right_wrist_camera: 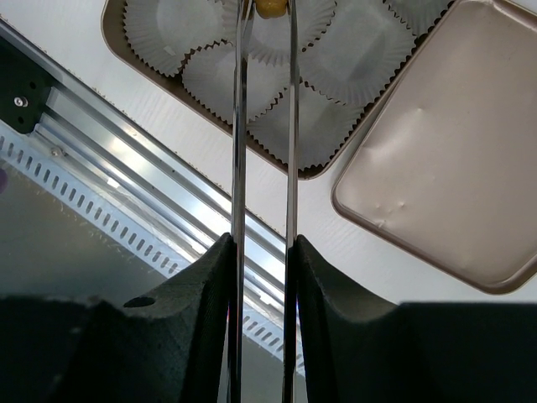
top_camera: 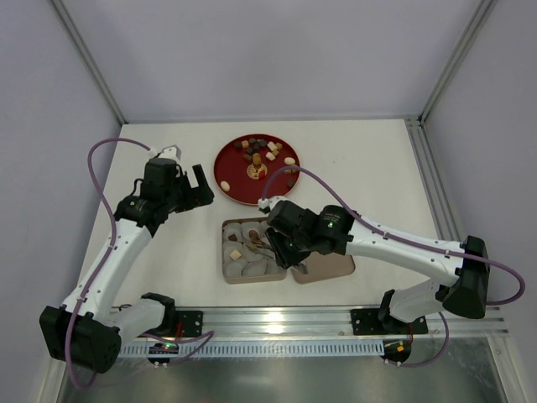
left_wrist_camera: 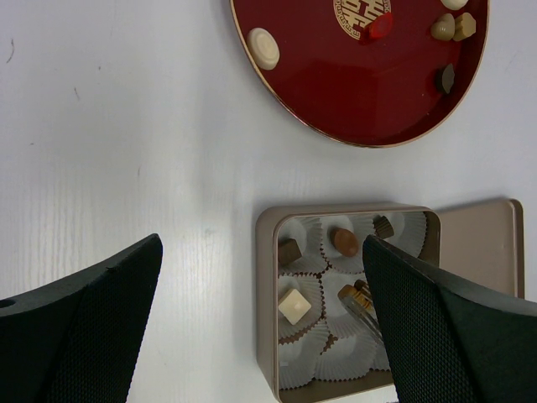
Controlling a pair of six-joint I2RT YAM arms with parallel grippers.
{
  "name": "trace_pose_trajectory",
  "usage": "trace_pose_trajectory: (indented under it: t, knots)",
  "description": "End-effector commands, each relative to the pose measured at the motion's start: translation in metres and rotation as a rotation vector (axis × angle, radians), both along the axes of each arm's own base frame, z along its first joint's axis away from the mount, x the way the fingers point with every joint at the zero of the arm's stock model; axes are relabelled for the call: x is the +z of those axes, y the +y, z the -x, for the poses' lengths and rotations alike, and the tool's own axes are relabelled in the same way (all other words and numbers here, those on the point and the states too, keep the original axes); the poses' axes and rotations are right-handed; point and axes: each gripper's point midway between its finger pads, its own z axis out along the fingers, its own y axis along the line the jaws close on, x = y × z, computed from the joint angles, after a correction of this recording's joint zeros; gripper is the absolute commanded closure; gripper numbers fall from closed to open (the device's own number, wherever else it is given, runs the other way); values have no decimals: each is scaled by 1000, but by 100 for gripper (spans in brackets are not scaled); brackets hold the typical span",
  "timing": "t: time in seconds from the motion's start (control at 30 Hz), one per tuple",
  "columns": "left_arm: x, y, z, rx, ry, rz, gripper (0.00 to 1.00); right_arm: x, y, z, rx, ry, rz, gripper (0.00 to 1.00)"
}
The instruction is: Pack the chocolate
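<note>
Five chocolates (left_wrist_camera: 345,242) are in the box (left_wrist_camera: 265,302) so far. There's a dark square (left_wrist_camera: 289,249) in the far-left cup, a reddish-brown oval right next to it, and a small dark one (left_wrist_camera: 383,226) at the far right. A cream square (left_wrist_camera: 294,306) sits cornerwise in the left cup one row nearer. A tan piece (right_wrist_camera: 271,7) is around the box's middle, right between the tips of the tongs (right_wrist_camera: 238,126). The leftover pieces (top_camera: 258,151), a mix of dark, tan, cream and red, lie on the round red tray past the box's far side.

Bright, even overhead light; glare on the rail (right_wrist_camera: 143,180), soft shadows.
</note>
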Motion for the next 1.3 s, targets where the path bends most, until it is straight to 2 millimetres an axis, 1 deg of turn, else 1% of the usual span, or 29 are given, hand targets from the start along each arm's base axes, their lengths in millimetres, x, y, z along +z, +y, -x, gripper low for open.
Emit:
trace_pose_trajectory:
  t: [0.0, 0.2, 0.3, 0.5, 0.6, 0.7, 0.73, 0.77, 0.8, 0.87, 0.9, 0.93, 0.97, 1.0, 1.07, 1.1, 1.13, 1.17, 1.2, 1.23, 1.27]
  knots:
    - [8, 1, -4, 8, -40, 19, 0, 2, 8, -1, 1, -15, -32, 64]
    - [8, 0, -4, 7, -38, 19, 0, -2, 7, 0, -1, -13, -16, 64]
    - [7, 0, -4, 5, -35, 19, 0, -2, 7, 1, 3, -15, -12, 61]
    - [8, 0, -4, 6, -37, 18, 0, -3, 4, 1, 2, -18, 3, 60]
    - [7, 0, -4, 7, -35, 19, 0, 1, 3, -2, -3, -34, 4, 59]
    - [7, 0, -4, 7, -35, 19, 0, 10, 0, -6, -8, -65, 6, 59]
    - [7, 0, -4, 8, -35, 18, 0, 17, 0, -11, -14, -91, 4, 58]
    - [7, 0, -4, 7, -35, 19, 0, 20, -3, -15, -22, -100, 11, 57]
    - [7, 0, -4, 7, -34, 18, 0, 28, -3, -21, -20, -117, -1, 57]
    - [7, 0, -4, 7, -35, 21, 0, 38, -7, -34, -42, -137, -13, 57]
    - [8, 0, -4, 6, -38, 21, 0, 43, -13, -48, -72, -150, -16, 57]
    - [7, -1, -4, 5, -35, 21, 0, 53, -14, -60, -76, -174, -30, 57]
    - [8, -1, -4, 4, -36, 20, 0, 58, -14, -70, -83, -181, -43, 57]
    - [7, 0, -4, 4, -35, 21, 0, 68, -14, -90, -113, -201, -61, 57]
    - [8, -1, -5, 5, -37, 22, 0, 74, -15, -113, -120, -226, -48, 57]
    - [7, -1, -4, 4, -33, 22, 0, 76, -20, -130, -151, -233, -39, 56]
    - [7, -1, -4, 4, -33, 22, 0, 74, -13, -148, -160, -235, -25, 56]
    - [6, -1, -5, 4, -31, 22, 0, 72, -15, -159, -166, -235, -5, 57]
    - [6, 0, -4, 4, -32, 20, 0, 69, -12, -168, -164, -223, -2, 57]
    - [6, 0, -4, 4, -32, 19, 0, 64, -9, -186, -182, -219, 7, 57]
    - [6, 0, -4, 5, -35, 19, 0, 58, -8, -196, -190, -213, 21, 57]
